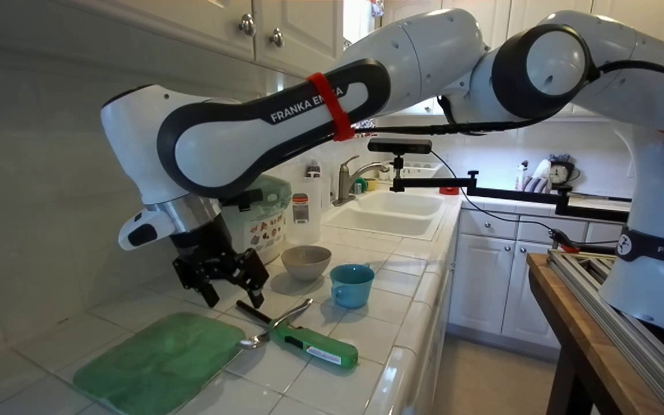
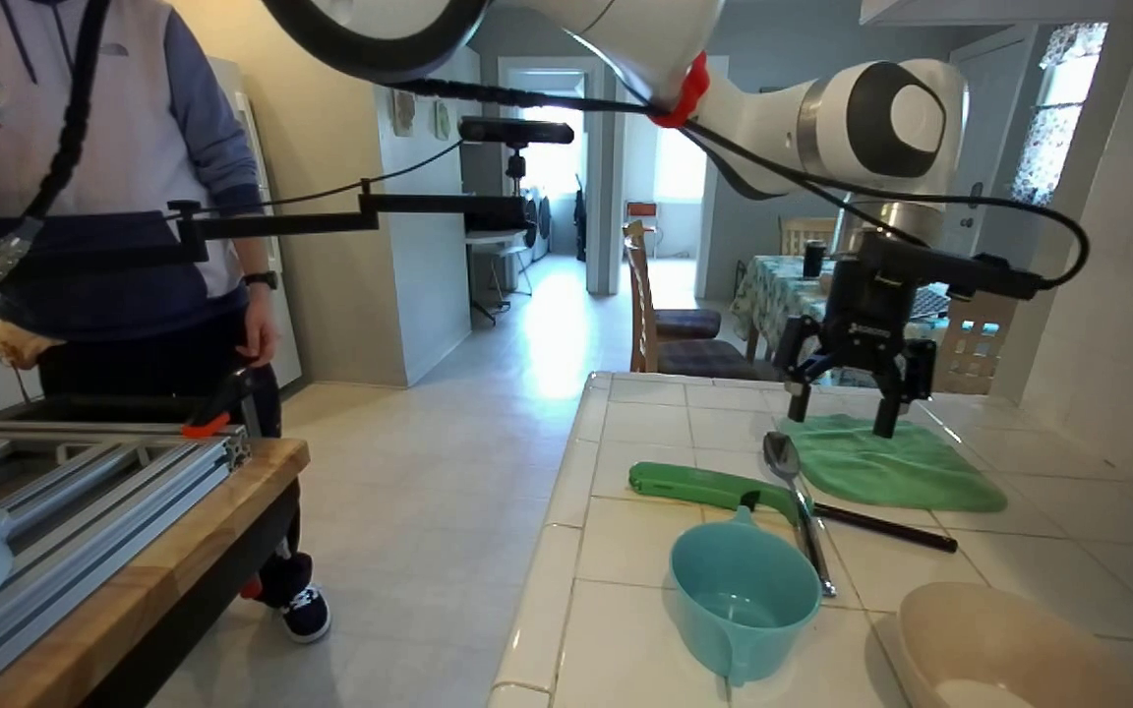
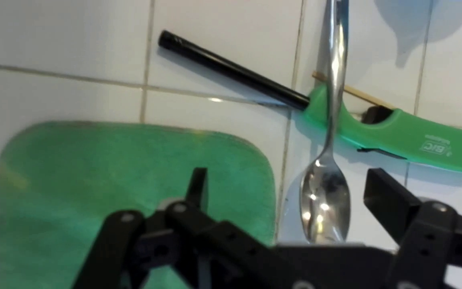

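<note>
My gripper [image 1: 234, 298] is open and empty, pointing down above the white tiled counter. It also shows open in an exterior view [image 2: 842, 415] and in the wrist view [image 3: 287, 178]. A metal spoon [image 3: 325, 196] lies below, its bowl between the finger lines in the wrist view and its handle across a green lighter [image 3: 407, 136] with a black barrel. The tip of the spoon's bowl is hidden by the gripper there. A green cloth [image 3: 114, 172] lies flat beside the spoon. A blue cup [image 1: 352, 291] and a beige bowl [image 1: 306, 263] stand nearby in both exterior views.
A plastic container [image 1: 260, 230] stands against the tiled wall behind the bowl, with a double sink [image 1: 389, 223] beyond. The counter's front edge [image 1: 392, 374] runs alongside. A camera on a black bracket [image 1: 399, 146] stands out over the floor. A person [image 2: 134, 177] stands beyond the wooden bench.
</note>
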`<action>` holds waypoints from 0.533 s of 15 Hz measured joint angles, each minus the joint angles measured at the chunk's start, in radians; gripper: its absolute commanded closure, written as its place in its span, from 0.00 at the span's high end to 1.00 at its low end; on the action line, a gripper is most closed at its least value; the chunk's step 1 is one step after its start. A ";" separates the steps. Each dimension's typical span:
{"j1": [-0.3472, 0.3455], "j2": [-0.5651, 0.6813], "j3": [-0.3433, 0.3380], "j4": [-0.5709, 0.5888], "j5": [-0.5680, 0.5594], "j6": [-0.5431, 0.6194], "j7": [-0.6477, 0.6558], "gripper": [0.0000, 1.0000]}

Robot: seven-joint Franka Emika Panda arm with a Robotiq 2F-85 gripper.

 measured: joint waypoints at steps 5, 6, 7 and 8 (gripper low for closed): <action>-0.079 0.012 -0.026 0.003 0.000 0.090 0.131 1.00; -0.089 0.015 -0.029 0.003 0.000 0.103 0.152 1.00; -0.096 0.017 -0.033 0.002 0.000 0.115 0.172 1.00; -0.101 0.017 -0.035 0.002 0.000 0.122 0.188 1.00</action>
